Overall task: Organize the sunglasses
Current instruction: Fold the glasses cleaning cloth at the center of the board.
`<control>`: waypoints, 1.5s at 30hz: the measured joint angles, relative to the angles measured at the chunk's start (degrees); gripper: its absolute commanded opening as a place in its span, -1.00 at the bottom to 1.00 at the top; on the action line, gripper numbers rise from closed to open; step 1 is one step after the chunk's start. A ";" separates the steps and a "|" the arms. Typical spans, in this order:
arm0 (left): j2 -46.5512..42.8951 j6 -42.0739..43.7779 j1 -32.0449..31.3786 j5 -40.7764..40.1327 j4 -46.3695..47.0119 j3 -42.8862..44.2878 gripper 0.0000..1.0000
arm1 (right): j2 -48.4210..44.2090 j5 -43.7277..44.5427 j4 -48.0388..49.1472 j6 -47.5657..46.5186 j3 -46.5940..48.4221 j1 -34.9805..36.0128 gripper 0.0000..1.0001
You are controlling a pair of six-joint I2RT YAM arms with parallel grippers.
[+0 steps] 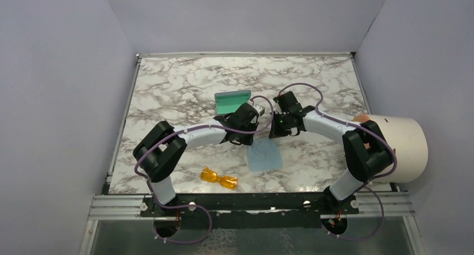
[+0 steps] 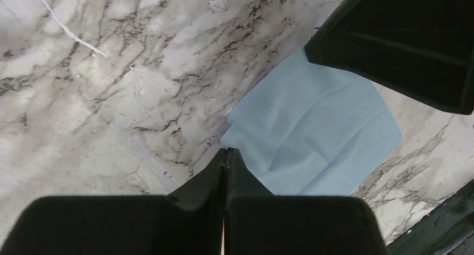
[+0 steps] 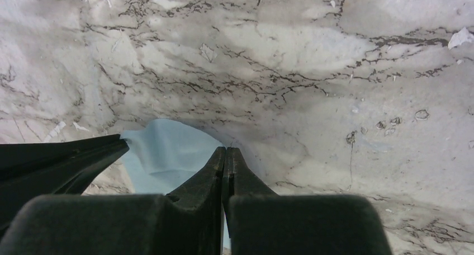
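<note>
The orange-amber sunglasses [image 1: 219,178] lie folded on the marble table near the front edge, left of centre, away from both grippers. The case [image 1: 233,101] lies open behind the arms, its teal inside showing. The light blue cloth [image 1: 264,155] lies between them. My left gripper [image 1: 251,138] is shut, its tips empty beside the cloth. My right gripper [image 1: 274,136] is shut on the cloth's [image 3: 162,149] other far edge [image 3: 226,149]. Each gripper shows as a dark shape in the other's wrist view.
A large cream cylinder [image 1: 399,147] lies at the table's right edge beside the right arm. Grey walls close in the left, back and right sides. A black rail [image 1: 251,202] runs along the front edge.
</note>
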 measured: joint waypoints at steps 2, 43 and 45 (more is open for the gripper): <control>0.11 0.50 0.72 -0.11 -0.07 0.52 -1.00 | 0.83 0.17 0.00 0.00 0.70 0.00 -0.99; -5.01 1.09 2.80 0.74 -0.39 -3.54 -1.00 | -5.25 1.03 0.17 0.81 -4.09 0.02 -0.98; -5.09 0.94 2.56 0.74 -0.42 -4.04 -1.00 | -5.64 0.90 0.20 1.01 -4.35 0.13 -0.99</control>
